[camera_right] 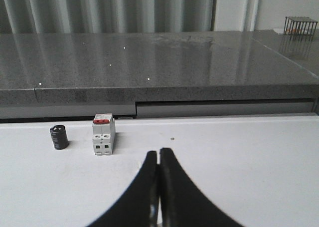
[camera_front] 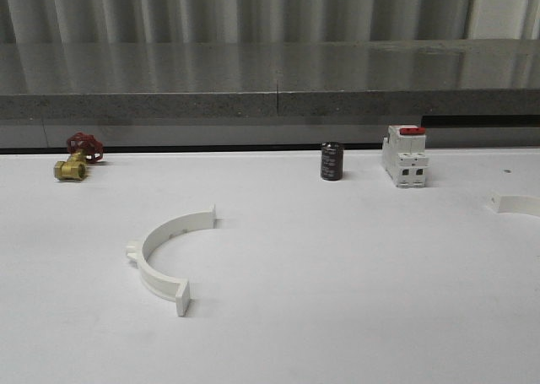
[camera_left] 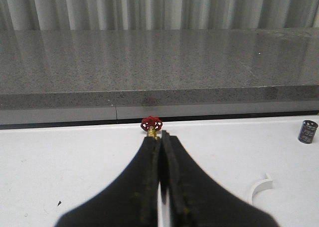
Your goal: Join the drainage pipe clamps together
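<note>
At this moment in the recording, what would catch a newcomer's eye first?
A white plastic semicircular half-ring lies alone on the white table, left of centre. Along the back edge stand a brass valve with red handle at left, a black cylinder and a white boxy breaker with red top.

One pipe clamp half (camera_front: 166,253) lay on the bench (camera_front: 337,300) left of centre, the other half (camera_front: 516,204) at the right edge, valve (camera_front: 77,157) far back left, cylinder (camera_front: 332,161) back centre-right, breaker (camera_front: 404,155) just right of it

White table (camera_front: 337,300); grey speckled stone counter (camera_front: 253,72) behind; pale curtain (camera_front: 253,8) beyond.
</note>
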You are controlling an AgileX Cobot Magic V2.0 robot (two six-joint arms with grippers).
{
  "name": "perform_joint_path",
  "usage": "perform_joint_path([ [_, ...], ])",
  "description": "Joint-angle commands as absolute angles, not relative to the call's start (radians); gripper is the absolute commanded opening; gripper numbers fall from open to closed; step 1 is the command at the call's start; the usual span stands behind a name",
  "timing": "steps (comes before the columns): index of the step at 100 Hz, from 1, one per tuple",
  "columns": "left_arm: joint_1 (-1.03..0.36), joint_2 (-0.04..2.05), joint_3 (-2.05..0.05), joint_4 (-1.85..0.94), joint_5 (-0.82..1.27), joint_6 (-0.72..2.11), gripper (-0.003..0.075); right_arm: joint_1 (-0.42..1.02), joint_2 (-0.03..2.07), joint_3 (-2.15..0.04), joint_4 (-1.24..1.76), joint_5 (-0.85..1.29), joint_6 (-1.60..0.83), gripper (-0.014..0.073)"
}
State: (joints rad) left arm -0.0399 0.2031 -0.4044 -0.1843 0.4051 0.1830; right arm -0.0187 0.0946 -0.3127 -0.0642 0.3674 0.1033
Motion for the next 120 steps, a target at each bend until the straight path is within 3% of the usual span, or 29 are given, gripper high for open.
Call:
perform_joint_path([
  [1, -0.039, 0.214, -0.430, -0.201, 0.322, 0.181, -0.0021, -0.023, 0.184, -0.407, -0.079, 0.369, 0.103, -0.0066],
  [40, -0.039, 0.214, -0.430, -0.201, 0.322, 0.181, -0.0021, -0.023, 0.650, -0.714, -0.078, 0.842, 0.103, -0.0066],
  [70, -0.039, 0.214, -0.430, -0.201, 0.322, 0.181, -0.0021, -0.023, 0.990, -0.902, -0.067, 0.914, 0.103, -0.0053],
  [79, -0.039, 0.214, -0.430, -0.201, 0.322, 0.181, -0.0021, -0.023, 1.077, -0.956, -0.067, 0.950, 0.103, 0.0036],
  [96, -0.039, 0.214, -0.430, -0.201, 0.322, 0.181, -0.0021, -0.023, 1.224, -1.023, -0.068, 0.960, 0.102, 0.0423],
  [103, -0.039, 0.214, -0.430, -0.201, 0.322, 0.181, -0.0021, -0.023, 1.273, -1.048, -0.068, 0.951, 0.102, 0.0534],
  [120, -0.039, 0.214, -0.430, -0.201, 0.322, 0.181, -0.0021, -0.075, 1.406, -1.115, -0.068, 0.930, 0.102, 0.0541],
])
